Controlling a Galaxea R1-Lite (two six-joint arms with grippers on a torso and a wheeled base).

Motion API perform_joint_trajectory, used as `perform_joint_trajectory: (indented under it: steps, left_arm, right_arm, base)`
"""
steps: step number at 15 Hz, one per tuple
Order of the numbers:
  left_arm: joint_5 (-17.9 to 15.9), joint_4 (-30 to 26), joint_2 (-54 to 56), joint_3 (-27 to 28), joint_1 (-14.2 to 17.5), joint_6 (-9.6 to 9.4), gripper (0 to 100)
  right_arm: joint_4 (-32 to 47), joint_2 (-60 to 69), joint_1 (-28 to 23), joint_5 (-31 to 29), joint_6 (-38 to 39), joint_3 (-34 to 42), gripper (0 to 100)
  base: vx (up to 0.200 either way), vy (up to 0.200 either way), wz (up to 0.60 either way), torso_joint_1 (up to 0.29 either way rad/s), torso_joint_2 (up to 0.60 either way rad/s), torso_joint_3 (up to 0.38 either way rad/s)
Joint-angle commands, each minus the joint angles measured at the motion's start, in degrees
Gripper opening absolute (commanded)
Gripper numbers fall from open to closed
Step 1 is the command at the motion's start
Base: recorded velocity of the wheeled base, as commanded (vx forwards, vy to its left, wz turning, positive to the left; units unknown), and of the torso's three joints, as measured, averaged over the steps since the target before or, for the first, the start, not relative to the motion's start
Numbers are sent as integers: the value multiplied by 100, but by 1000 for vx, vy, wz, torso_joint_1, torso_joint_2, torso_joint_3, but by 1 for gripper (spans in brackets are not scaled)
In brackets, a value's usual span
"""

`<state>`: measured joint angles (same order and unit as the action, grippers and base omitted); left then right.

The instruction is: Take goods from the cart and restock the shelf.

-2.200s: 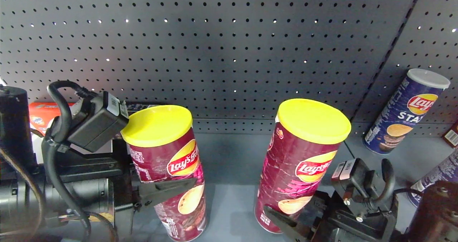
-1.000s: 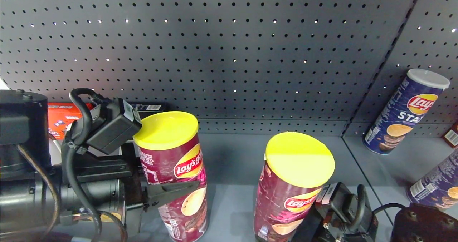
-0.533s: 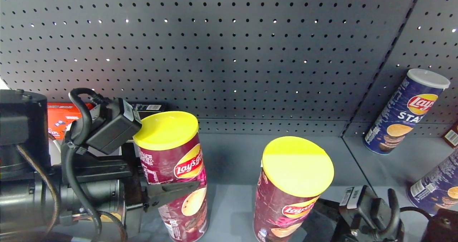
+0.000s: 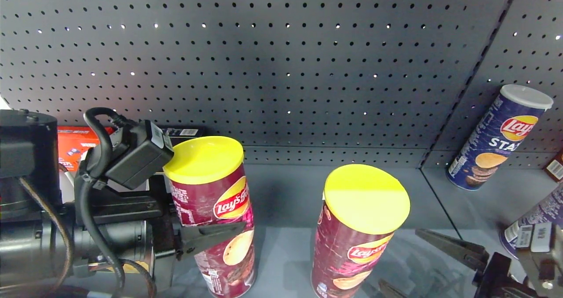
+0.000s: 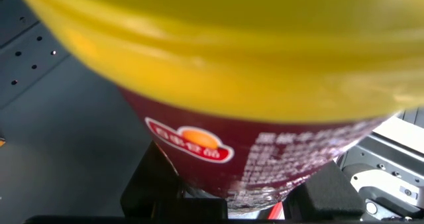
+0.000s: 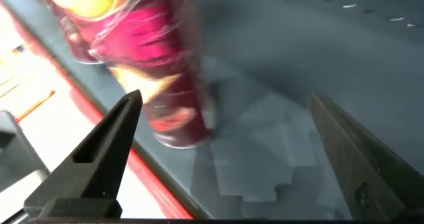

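My left fingers [image 4: 211, 238] are clamped round the middle of the left can [image 4: 200, 159], which stands upright toward the left side of the shelf [image 4: 286, 201], in front of the pegboard [image 4: 281, 69]. My right fingers [image 4: 448, 245] are spread wide with nothing in them, just beside the right can [image 4: 365, 199] and not touching it, and that can stands on the shelf on its own. I judge the step in hand to be releasing the right can and drawing the right hand away. To do it well I would keep the fingers wide open until they are well clear of the can. I would draw the arm back along the line it points, since a sideways pull on a tall, narrow can would likely tip it. I'd also take the right arm out low, away from the blue can [image 4: 501, 139] standing near the back wall. The head view gives me both cans, their spacing and the left grip, but it cuts off the base of the left can, so I cannot tell whether it is down. The left wrist view sits close against the yellow lid and maroon wall of the left can [image 5: 265, 164] and adds nothing about the base. The right wrist view shows what the head view lacks: the foot of the right can [image 6: 162, 85] planted on the shelf near the red front edge [image 6: 169, 191], seen past the parted right fingers [image 6: 99, 158].
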<state>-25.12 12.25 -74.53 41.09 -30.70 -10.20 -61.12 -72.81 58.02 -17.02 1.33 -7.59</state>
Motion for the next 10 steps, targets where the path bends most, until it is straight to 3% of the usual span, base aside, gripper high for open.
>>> perform_joint_trajectory:
  steps: [1, 10]
  left_arm:
    - [-1, -3, 9, -23, 2, 1, 0]
    - [43, 14, 18, -40, 2, 1, 0]
  right_arm:
    - [57, 549, -124, -12, -1, 153, 100]
    - [109, 1489, -581, 6, -493, 733, 100]
  base:
    - [0, 0, 0, 0, 0, 0]
    - [0, 0, 0, 0, 0, 0]
